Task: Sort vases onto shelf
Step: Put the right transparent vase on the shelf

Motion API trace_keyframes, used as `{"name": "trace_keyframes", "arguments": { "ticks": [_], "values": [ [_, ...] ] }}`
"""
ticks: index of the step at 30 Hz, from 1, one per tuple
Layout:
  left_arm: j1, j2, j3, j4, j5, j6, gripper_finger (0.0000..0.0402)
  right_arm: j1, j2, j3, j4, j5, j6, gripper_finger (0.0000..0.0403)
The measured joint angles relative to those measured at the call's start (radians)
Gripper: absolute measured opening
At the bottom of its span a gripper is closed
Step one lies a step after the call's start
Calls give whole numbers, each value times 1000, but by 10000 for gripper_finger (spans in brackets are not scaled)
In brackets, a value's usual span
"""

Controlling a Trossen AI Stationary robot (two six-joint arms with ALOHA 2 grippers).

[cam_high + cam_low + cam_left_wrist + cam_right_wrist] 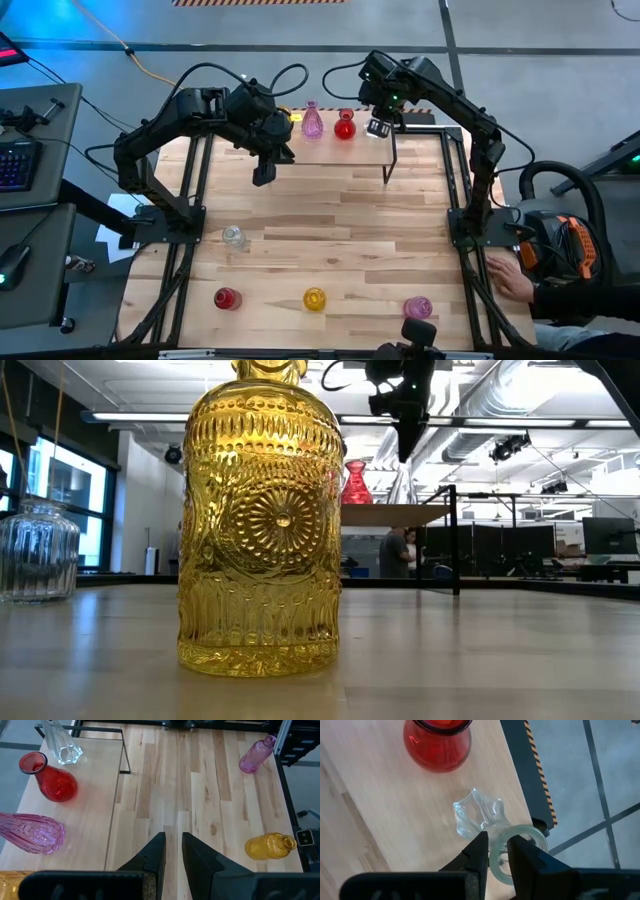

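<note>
At the right gripper (499, 851): pinched narrow on the lip of a clear vase (475, 817), seemingly one finger inside the mouth and one outside. Stands on the shelf (395, 805), close to its far edge and just beside the red vase (437, 745).

Likely light, rigid, slick and breakable glass. Best taken at the neck or lip, where narrow fingers fit. No squeezing hard, no sideways drag against the red neighbour. Top-heavy hold, so prone to swing or tip if released off upright.

At the left gripper (172, 852): nearly closed on nothing, hanging above the table (330, 220) just off the shelf's front.

On the shelf too: a pink vase (32, 834), with a yellow one (295, 117) beyond it.

Waiting on the table, well apart: another clear vase (233, 237), a second red vase (227, 298), a yellow vase (314, 299) and a second pink vase (418, 307).
</note>
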Motion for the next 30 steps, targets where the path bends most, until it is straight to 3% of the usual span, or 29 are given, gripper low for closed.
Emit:
{"name": "trace_keyframes", "arguments": {
  "ticks": [14,30],
  "values": [
    [0,0,0,0,0,0,55,0,-1,0,-9,1,4,53],
    [0,0,0,0,0,23,55,2,-2,0,6,1,8,99]
  ]
}}
